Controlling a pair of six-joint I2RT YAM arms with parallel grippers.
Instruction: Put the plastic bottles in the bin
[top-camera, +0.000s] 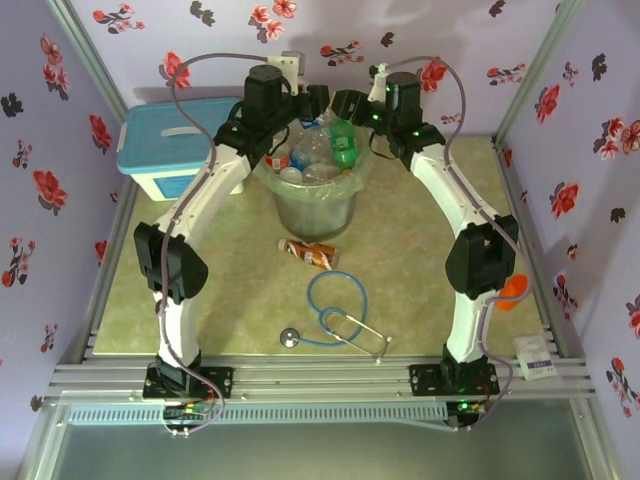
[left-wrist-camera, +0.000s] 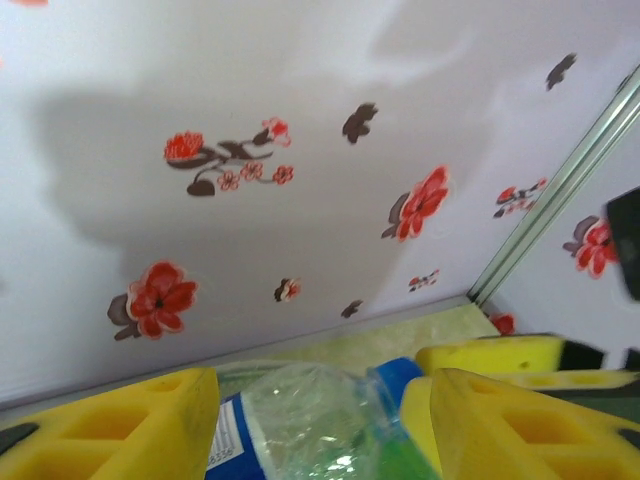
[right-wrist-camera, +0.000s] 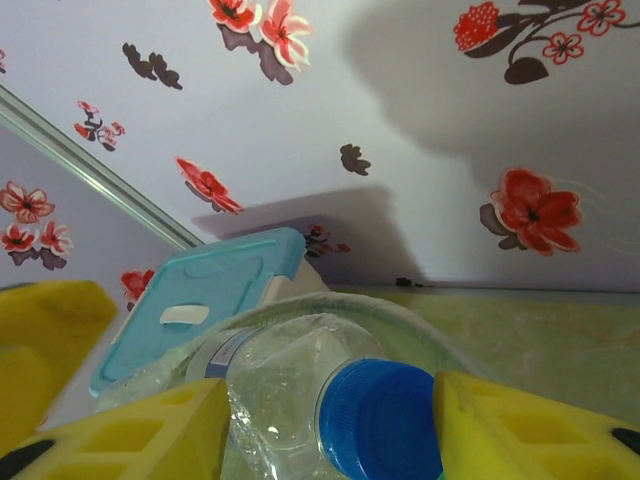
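The bin (top-camera: 314, 205) stands at the back middle of the table, heaped with plastic bottles (top-camera: 318, 152), one of them green (top-camera: 345, 146). Both grippers hang close together over its rim, the left gripper (top-camera: 310, 108) facing the right gripper (top-camera: 352, 108). In the left wrist view my yellow fingers stand apart around a clear bottle with a blue label and cap (left-wrist-camera: 300, 415); left gripper (left-wrist-camera: 322, 388). The right gripper (right-wrist-camera: 330, 385) is also open, with a crumpled clear blue-capped bottle (right-wrist-camera: 370, 415) filling the gap above the bin rim (right-wrist-camera: 420, 315). One orange-labelled bottle (top-camera: 308, 252) lies on the table before the bin.
A white box with a light-blue lid (top-camera: 168, 148) stands left of the bin. A blue-tubed stethoscope (top-camera: 335, 318) lies near the front edge. An orange object (top-camera: 511, 290) and a small white item (top-camera: 534, 355) sit at the right, and flowered walls close three sides.
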